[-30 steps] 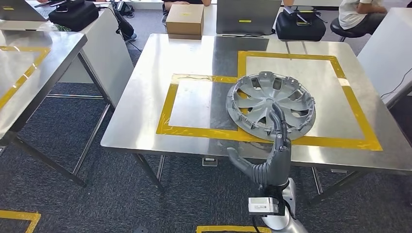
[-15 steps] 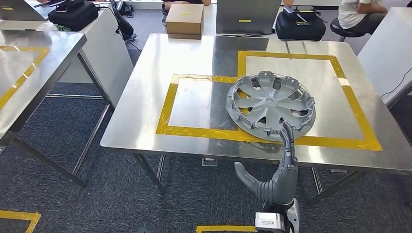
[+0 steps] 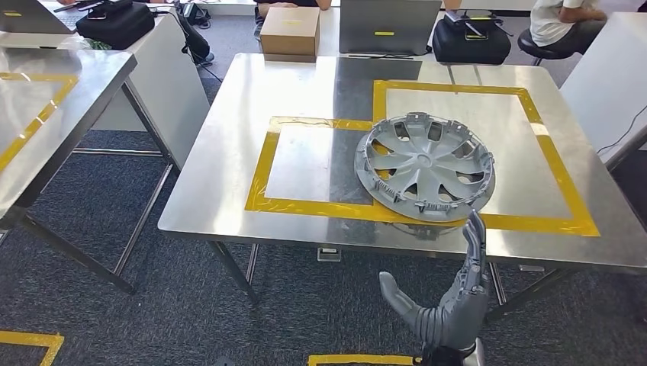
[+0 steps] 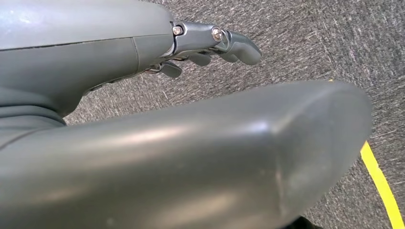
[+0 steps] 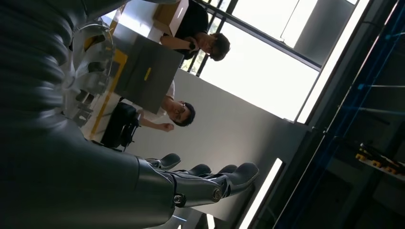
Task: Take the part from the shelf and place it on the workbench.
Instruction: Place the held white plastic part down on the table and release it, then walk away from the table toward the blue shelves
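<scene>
One cardboard box (image 3: 290,32) sits at 11 o'clock, past the workbench (image 3: 229,175). One silver hubcap (image 3: 425,166) lies flat on the workbench, over the yellow tape between two taped squares. At 5 o'clock the right hand (image 3: 450,301) hangs off the near edge, fingers spread, empty. Left hand (image 4: 210,45) over carpet, fingers apart

No legible text anywhere. Yellow stickers on the cardboard box (image 3: 290,30) and the grey case (image 3: 390,25) behind the surface (image 3: 229,175) are too small to read.
</scene>
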{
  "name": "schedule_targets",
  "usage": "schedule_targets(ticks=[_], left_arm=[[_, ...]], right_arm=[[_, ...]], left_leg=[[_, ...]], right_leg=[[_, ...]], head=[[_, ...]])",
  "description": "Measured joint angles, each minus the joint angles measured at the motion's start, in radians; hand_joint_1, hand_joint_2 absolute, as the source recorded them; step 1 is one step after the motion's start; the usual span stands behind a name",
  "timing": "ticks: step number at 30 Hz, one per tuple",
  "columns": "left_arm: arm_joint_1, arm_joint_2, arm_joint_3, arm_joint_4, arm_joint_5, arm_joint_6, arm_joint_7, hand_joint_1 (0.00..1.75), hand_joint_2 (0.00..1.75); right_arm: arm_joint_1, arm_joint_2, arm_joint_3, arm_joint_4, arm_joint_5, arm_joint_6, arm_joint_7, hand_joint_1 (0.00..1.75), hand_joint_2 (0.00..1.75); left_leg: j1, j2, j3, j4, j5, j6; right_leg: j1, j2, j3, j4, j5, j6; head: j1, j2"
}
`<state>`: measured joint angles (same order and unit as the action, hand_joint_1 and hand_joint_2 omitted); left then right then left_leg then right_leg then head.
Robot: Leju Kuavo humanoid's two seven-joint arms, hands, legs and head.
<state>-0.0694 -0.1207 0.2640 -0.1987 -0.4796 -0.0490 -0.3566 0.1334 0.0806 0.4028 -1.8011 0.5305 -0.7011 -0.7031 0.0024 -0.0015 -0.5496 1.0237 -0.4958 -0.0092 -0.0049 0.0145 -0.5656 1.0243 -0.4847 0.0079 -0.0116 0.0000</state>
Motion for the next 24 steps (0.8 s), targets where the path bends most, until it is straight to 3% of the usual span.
schedule_targets(ticks=[3, 4, 7, 24], left_arm=[[-0.001, 0.000, 0.000, 0.000, 0.000, 0.003, 0.000, 0.00, 0.00], [-0.001, 0.000, 0.000, 0.000, 0.000, 0.004, 0.001, 0.00, 0.00], [-0.002, 0.000, 0.000, 0.000, -0.005, 0.008, 0.001, 0.00, 0.00], [-0.008, -0.001, 0.000, 0.000, -0.017, 0.004, 0.013, 0.00, 0.00]], right_arm=[[0.004, 0.000, 0.000, -0.010, 0.002, 0.000, 0.000, 0.00, 0.44], [0.005, 0.000, 0.000, -0.013, 0.003, 0.000, 0.000, 0.00, 0.44], [0.006, 0.000, -0.001, -0.016, 0.004, 0.000, 0.000, 0.00, 1.75], [0.007, 0.000, -0.018, -0.017, 0.005, 0.000, 0.000, 0.00, 1.75]], left_leg=[[0.000, 0.000, 0.000, 0.000, 0.000, 0.000], [0.000, 0.000, 0.000, 0.000, 0.000, 0.000], [0.000, 0.000, 0.000, 0.000, 0.000, 0.000], [-0.002, 0.000, 0.000, 0.001, 0.000, 0.000]], right_leg=[[0.000, 0.000, 0.000, 0.000, 0.000, 0.000], [0.000, 0.000, 0.000, 0.000, 0.000, 0.000], [0.000, 0.000, 0.000, 0.000, 0.000, 0.000], [-0.001, 0.000, 0.000, -0.001, 0.001, 0.001]], head=[[0.000, 0.000], [0.000, 0.000], [0.000, 0.000], [0.000, 0.000]])
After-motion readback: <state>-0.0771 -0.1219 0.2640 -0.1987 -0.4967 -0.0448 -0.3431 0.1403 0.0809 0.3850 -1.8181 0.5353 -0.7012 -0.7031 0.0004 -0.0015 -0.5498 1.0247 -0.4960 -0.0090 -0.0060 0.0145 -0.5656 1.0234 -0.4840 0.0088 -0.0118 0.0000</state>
